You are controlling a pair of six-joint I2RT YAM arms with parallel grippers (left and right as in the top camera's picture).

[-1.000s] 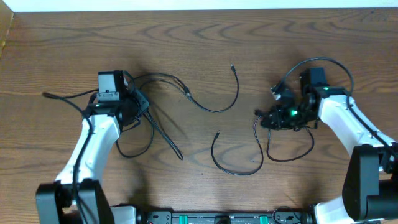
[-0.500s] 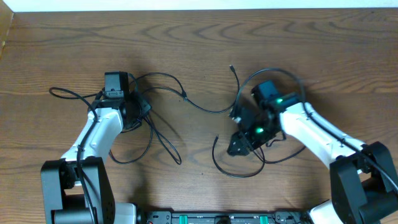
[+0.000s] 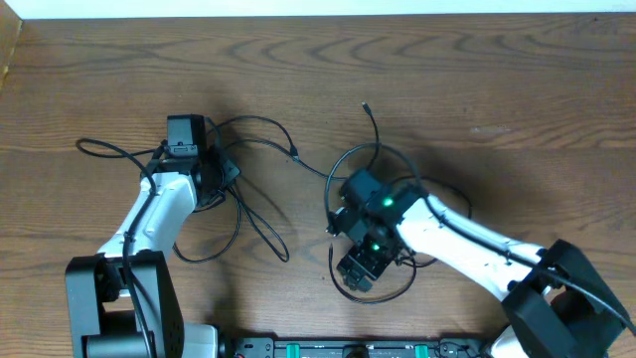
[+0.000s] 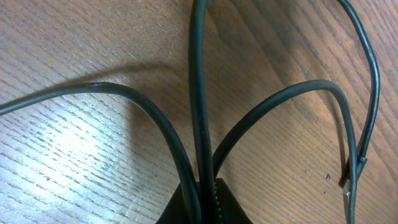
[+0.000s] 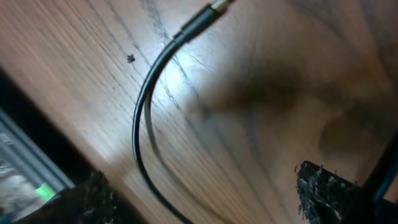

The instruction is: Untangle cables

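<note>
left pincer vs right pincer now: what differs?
Grip: left pincer is shut on black cables; right pincer is open, holding nothing. Place: left pincer sits at the left of the table; right pincer hovers over a loose cable loop near its front edge. Both point down.

Two arms at one table (image 3: 497, 80): left arm (image 3: 149, 219) and right arm (image 3: 467, 244), one gripper each, left gripper (image 4: 202, 202) and right gripper (image 5: 205, 193). Two black cables near the middle, upper cable (image 3: 374, 124), which runs into the left tangle, and lower cable (image 5: 138, 118); one tangle (image 3: 238, 214) toward the left edge shows three strands (image 4: 199, 93), cable count unclear
</note>
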